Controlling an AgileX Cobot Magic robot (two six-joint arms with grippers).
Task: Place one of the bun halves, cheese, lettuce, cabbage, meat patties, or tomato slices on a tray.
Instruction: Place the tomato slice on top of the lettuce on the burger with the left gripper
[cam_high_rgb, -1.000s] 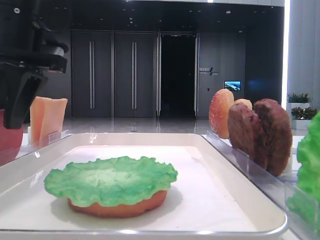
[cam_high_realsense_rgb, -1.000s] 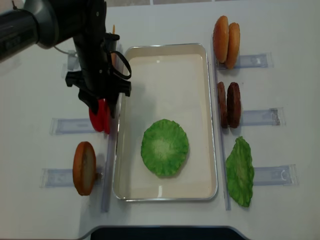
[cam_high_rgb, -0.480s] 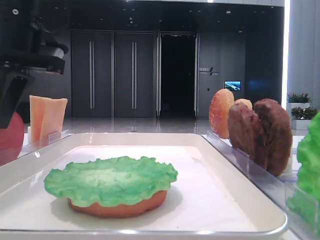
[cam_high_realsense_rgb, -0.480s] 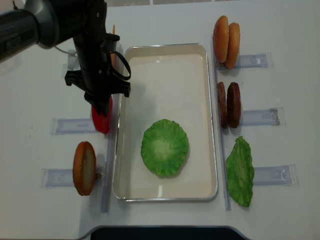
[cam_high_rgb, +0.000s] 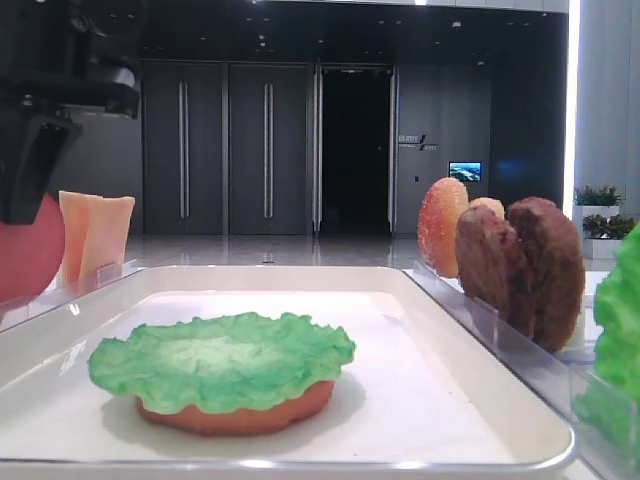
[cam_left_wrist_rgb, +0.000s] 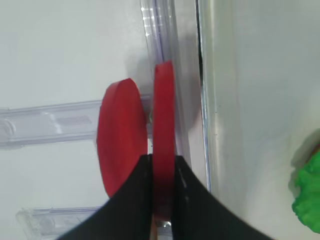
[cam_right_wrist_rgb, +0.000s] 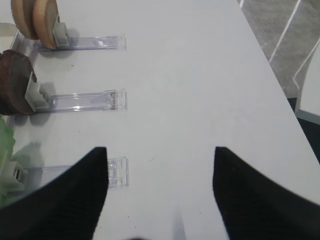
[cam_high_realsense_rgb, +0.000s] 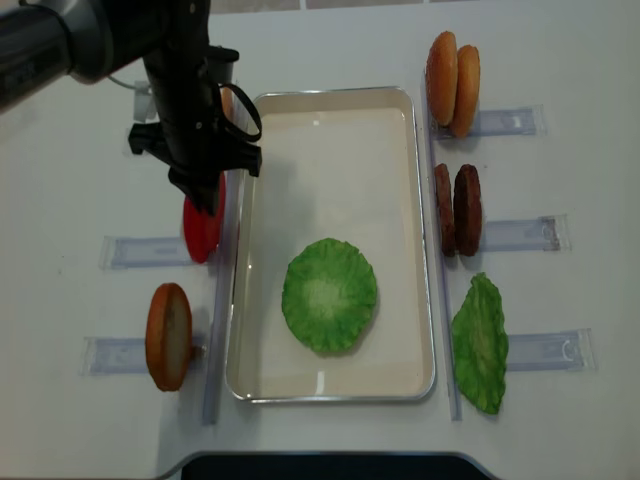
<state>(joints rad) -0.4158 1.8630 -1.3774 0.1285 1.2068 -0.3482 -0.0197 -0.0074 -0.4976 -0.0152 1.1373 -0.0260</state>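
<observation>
Room: a dim lobby with tall dark doors behind a plain white surface (cam_high_realsense_rgb: 330, 45).
Tray: the large shallow white rectangular tray (cam_high_realsense_rgb: 330, 130) sits mid-surface; on it a bright green ruffled lettuce leaf (cam_high_realsense_rgb: 329, 294) lies over an orange-brown bun half (cam_high_rgb: 235, 414).
Left pincer: the black left pincer (cam_left_wrist_rgb: 161, 172) is clamped on the edge of one flat, smooth red tomato slice (cam_left_wrist_rgb: 163, 130), which stands upright just beside the tray's left rim.
Other tomato: a second red slice (cam_left_wrist_rgb: 121, 135) stands close alongside, in a clear plastic rack (cam_left_wrist_rgb: 50, 122).
Right pincer: the right pincer (cam_right_wrist_rgb: 160, 187) hangs with its jaws wide apart over bare surface, holding nothing.
Left side: thin pale-orange square cheese slices (cam_high_rgb: 95, 235) stand upright; another round bun half (cam_high_realsense_rgb: 168, 336) stands on edge near the front.
Right side: two more bun halves (cam_high_realsense_rgb: 452, 82), two rough dark-brown meat patties (cam_high_realsense_rgb: 457, 209) and a second green leaf (cam_high_realsense_rgb: 480, 343), each at its own rack.
</observation>
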